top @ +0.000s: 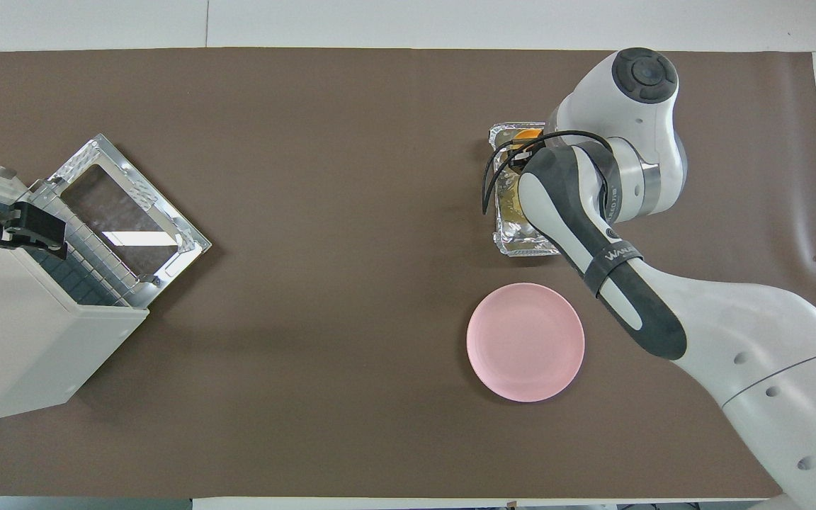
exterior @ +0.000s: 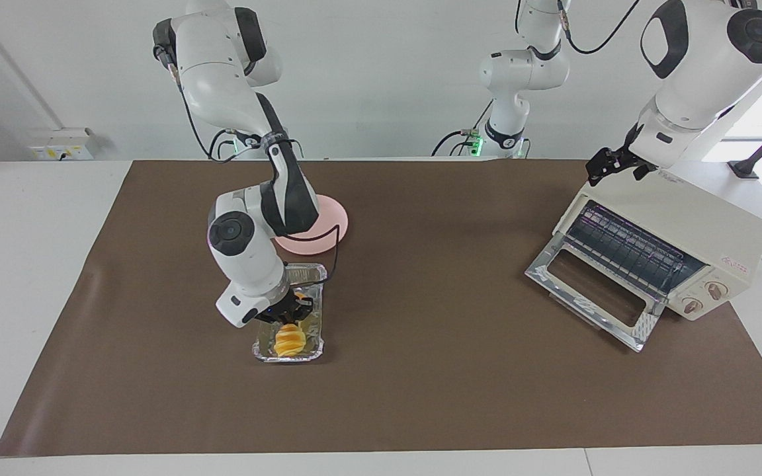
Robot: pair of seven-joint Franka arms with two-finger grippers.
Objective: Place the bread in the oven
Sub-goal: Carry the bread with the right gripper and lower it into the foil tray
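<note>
facing view shows the table [exterior: 421,396] under a brown mat, with the oven [exterior: 678,244] as the biggest thing on it, standing at the left arm's end. its glass door [exterior: 592,291] is folded down flat onto the mat and the wire rack [exterior: 632,248] inside is in plain sight; two round knobs sit on its front. the left gripper [exterior: 609,165] hangs just over the top corner of the oven, its fingers spread wide with nothing between them, and that arm waits there.

the right arm comes in from its base and bends down over the other end of the table. the pink plate [top: 525,341] lies flat on the mat, nearer to the robots than the foil tray [exterior: 318,311], close to it but not touching. the foil tray lies lengthwise on the mat, partly covered by the arm in the overhead view.

the right gripper [exterior: 290,316] is low over the foil tray, closed on the middle of the bread [exterior: 289,340]. the bread is held about level along the tray, an end sticking out on each side of the gripper. whether it touches the foil cannot be told.
</note>
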